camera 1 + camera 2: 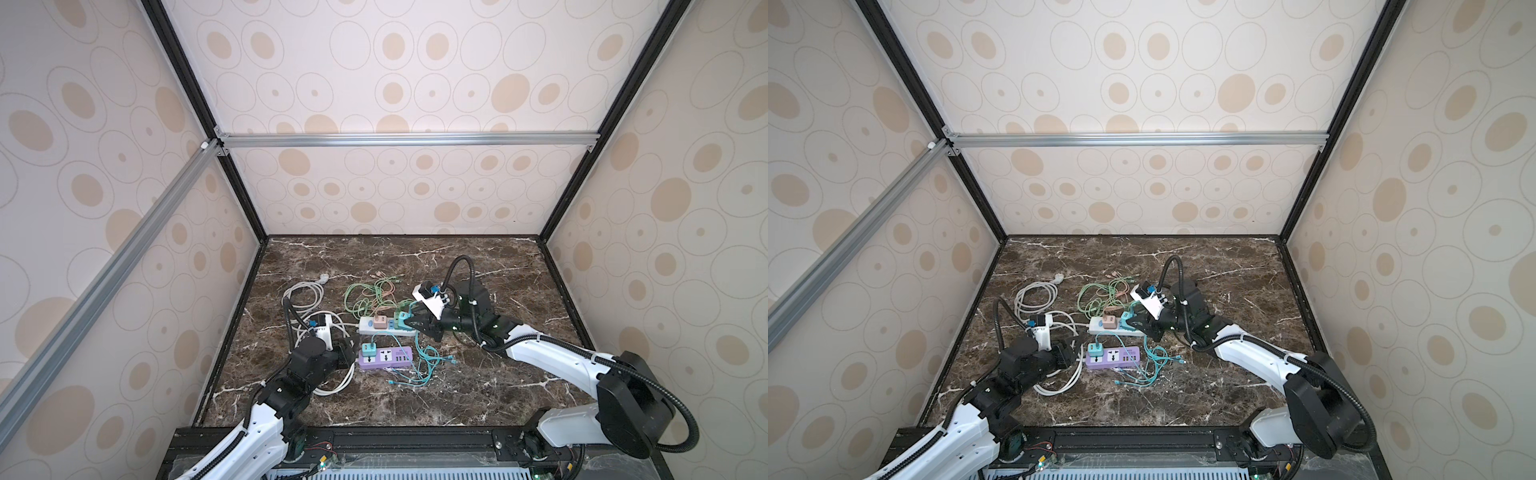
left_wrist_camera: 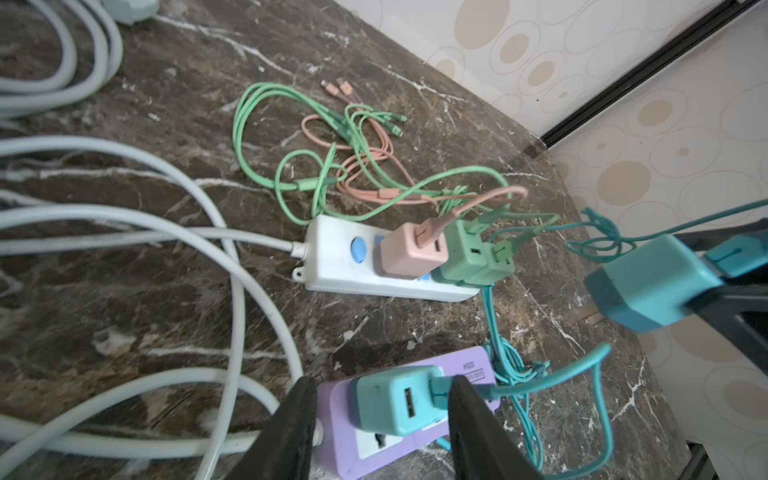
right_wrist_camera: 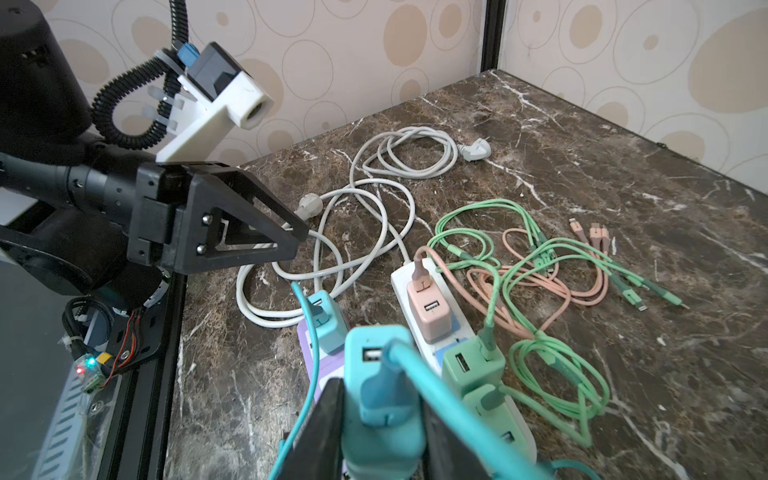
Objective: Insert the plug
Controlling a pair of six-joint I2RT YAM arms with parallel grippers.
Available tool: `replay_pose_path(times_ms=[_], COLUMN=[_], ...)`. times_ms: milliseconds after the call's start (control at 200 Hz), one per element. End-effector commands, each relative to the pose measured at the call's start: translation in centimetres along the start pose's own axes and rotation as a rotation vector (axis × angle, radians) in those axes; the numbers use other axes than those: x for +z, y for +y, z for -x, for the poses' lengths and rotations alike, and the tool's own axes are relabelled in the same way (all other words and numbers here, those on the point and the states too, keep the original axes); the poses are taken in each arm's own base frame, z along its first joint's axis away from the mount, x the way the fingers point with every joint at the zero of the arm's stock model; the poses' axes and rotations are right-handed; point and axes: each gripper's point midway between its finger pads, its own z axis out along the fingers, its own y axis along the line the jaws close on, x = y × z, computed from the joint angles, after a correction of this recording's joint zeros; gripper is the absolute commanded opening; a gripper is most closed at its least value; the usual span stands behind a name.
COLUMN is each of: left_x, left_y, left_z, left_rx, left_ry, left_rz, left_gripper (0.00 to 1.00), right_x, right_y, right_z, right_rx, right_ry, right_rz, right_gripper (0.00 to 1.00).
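- Both top views: right gripper (image 1: pixel 415 322) is pinched on the held teal charger (image 1: pixel 402 319), which is off the table beside the end of the white power strip (image 1: pixel 365 326). Left gripper (image 1: pixel 353 349) sits at the end of the purple power strip (image 1: pixel 390 357), by the seated teal charger (image 1: pixel 368 349). Same layout in the second top view: held teal charger (image 1: pixel 1127 322), purple power strip (image 1: pixel 1121 357).
- Step, as judged: the plug is picked up and in transit, not yet in a socket.
- Left wrist: left gripper (image 2: pixel 380 386) jaws are spread, in the air short of the seated teal charger (image 2: pixel 399 403). They don't press on the strip. A free socket (image 2: pixel 380 440) shows next to that charger. The held teal charger (image 2: pixel 652 282) is in the air, prongs (image 2: pixel 592 313) bare.
- Right wrist: right gripper (image 3: pixel 380 395) fingers are clamped on both sides of the held teal charger (image 3: pixel 374 349), which has a cable in its USB port.
- Next move, as judged: line the prongs up square over a free socket, likely the purple strip's, and push straight down while the strip is steadied. Keep the loose cables clear.
- Writing: small print on the purple strip's end label (image 2: pixel 471 368) is too blurred to read. No brand is legible anywhere.
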Motion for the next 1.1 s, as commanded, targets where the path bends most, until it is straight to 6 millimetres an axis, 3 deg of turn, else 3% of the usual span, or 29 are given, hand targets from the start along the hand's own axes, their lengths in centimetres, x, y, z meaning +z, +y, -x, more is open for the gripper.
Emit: replay_pose_path(times_ms=[0, 590, 1090], left_x=[0.1, 1.4, 2.0], left_y=[0.1, 1.9, 1.5], left_z=[-0.1, -3.9, -5.5], left_rx=[-0.075, -0.140, -0.120], left_ry=[-0.005, 0.088, 0.157], left_rz=[-0.039, -0.081, -0.126], left_gripper=[0.48, 0.31, 0.29], right_x=[0.8, 6.0, 8.5], right_y=[0.7, 2.3, 2.0], right_z=[-0.2, -3.7, -4.6], right_rx=[0.011, 0.000, -0.015], right_ry=[-0.011, 0.077, 0.069], right_rz=[0.072, 0.126, 0.130], right_gripper=[0.00, 0.00, 0.00])
